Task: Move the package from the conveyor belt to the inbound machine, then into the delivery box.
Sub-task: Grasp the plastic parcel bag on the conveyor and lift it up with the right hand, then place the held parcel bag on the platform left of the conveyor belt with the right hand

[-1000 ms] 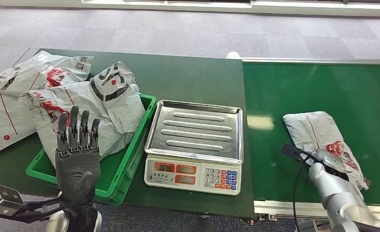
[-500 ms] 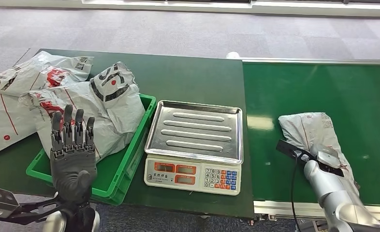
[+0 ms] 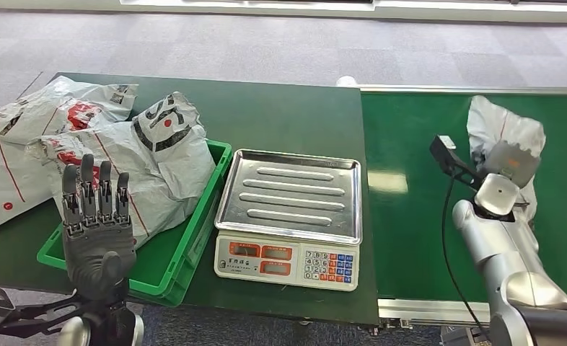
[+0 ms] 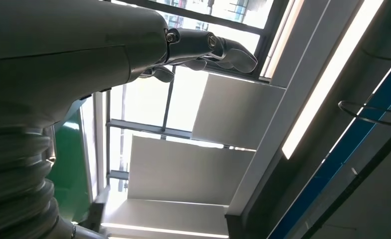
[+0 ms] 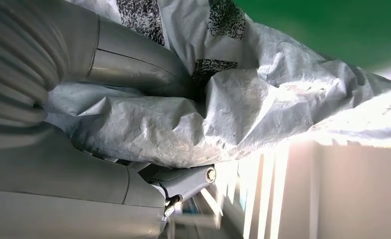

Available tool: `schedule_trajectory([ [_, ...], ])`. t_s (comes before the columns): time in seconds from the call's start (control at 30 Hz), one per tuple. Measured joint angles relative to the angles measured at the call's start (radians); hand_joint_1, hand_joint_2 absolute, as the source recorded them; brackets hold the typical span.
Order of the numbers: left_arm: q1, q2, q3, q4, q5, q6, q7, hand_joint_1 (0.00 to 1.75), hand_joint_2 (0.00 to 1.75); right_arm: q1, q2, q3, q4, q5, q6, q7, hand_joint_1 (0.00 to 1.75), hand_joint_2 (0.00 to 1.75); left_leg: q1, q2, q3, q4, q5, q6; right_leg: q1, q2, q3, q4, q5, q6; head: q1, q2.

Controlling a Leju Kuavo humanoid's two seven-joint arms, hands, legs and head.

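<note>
Over the conveyor belt [image 3: 418,180], the right hand [image 3: 510,164] is now holding the package [image 3: 500,126] up off the green surface, where a second ago the same package was lying flat on the belt with the hand pressed on its near end. The grey bag is hanging crumpled around the hand, raised above the belt's far half, well apart from the scale [image 3: 289,216]. From the wrist camera, the thick thumb [image 5: 134,62] is pressing into the plastic [image 5: 243,99] and a darker finger [image 5: 188,179] is closing in under it, so the bag is being gripped between them. The left hand [image 3: 97,231] is standing upright at the near edge of the green crate [image 3: 187,252], fingers straight and slightly apart, holding nothing and touching nothing; it is sitting a little further left than before. Red and black printing is showing on the white bags [image 3: 151,151] piled in and beside the crate, along with small square codes, but none of it is readable. Dark speckled print on the held package is likewise too blurred to read. Three orange displays and a coloured keypad are facing forward on the scale's front; the small characters above them are not legible.
</note>
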Motion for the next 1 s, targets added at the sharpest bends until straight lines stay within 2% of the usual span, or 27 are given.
schedule_trajectory([
  [0.2,-0.001,0.000,0.001,0.007,0.008,-0.005,0.001,0.00,1.75,-0.030,0.039,0.105,-0.205,0.000,-0.050,-0.045,1.75,1.75,0.003,-0.003,0.000,0.000,0.000,-0.001,0.002,-0.004,0.001,0.000,-0.001,-0.001,0.000,0.000],
  [0.3,-0.003,0.001,0.001,0.013,0.008,-0.014,-0.002,0.00,1.75,-0.030,0.073,0.127,-0.250,-0.006,-0.069,-0.165,1.75,1.75,0.003,-0.001,0.000,0.000,0.000,-0.002,0.002,-0.002,0.001,0.000,-0.001,-0.002,0.000,0.000],
  [0.47,-0.017,0.003,-0.010,0.047,-0.001,-0.048,-0.025,0.00,1.75,-0.024,0.214,0.238,-0.313,-0.061,0.035,-0.383,1.75,1.75,0.003,0.009,0.003,-0.001,-0.001,-0.004,0.004,0.009,-0.001,0.000,0.000,-0.004,0.000,0.000],
  [0.6,-0.045,0.007,-0.023,0.103,-0.013,-0.069,-0.056,0.00,1.75,-0.022,0.334,0.361,-0.300,-0.221,0.151,-0.603,1.75,1.75,0.006,0.008,0.003,-0.001,0.000,-0.006,0.006,0.007,-0.001,0.000,-0.001,-0.006,0.000,0.000],
  [0.67,-0.066,0.009,-0.025,0.132,-0.015,-0.070,-0.068,0.00,1.75,-0.017,0.384,0.432,-0.271,-0.297,0.185,-0.685,1.75,1.75,0.006,0.008,0.003,-0.001,0.000,-0.007,0.007,0.007,-0.001,0.000,-0.001,-0.007,0.000,0.000],
  [0.77,-0.075,0.010,-0.027,0.156,-0.016,-0.070,-0.081,0.00,1.75,0.002,0.433,0.525,-0.225,-0.364,0.188,-0.734,1.75,1.75,0.007,0.006,0.003,-0.001,0.000,-0.007,0.007,0.005,-0.001,0.000,-0.001,-0.009,0.000,0.000],
  [0.87,-0.076,0.010,-0.028,0.169,-0.016,-0.070,-0.084,0.00,1.75,0.018,0.450,0.590,-0.194,-0.399,0.189,-0.748,1.75,1.75,0.007,0.004,0.001,-0.001,0.000,-0.007,0.007,0.003,-0.001,0.000,-0.002,-0.009,0.000,0.000],
  [0.97,-0.077,0.011,-0.029,0.178,-0.017,-0.067,-0.086,0.00,1.75,0.028,0.460,0.637,-0.176,-0.421,0.200,-0.762,0.47,1.75,0.007,0.004,0.001,-0.001,0.000,-0.007,0.006,0.004,-0.001,0.000,-0.001,-0.009,0.000,0.000],
  [1.0,-0.078,0.011,-0.029,0.180,-0.017,-0.064,-0.087,0.00,1.75,0.030,0.463,0.650,-0.171,-0.425,0.201,-0.761,0.03,1.31,0.007,0.004,0.001,-0.001,0.000,-0.007,0.006,0.004,-0.002,0.000,-0.001,-0.009,0.000,0.000],
])
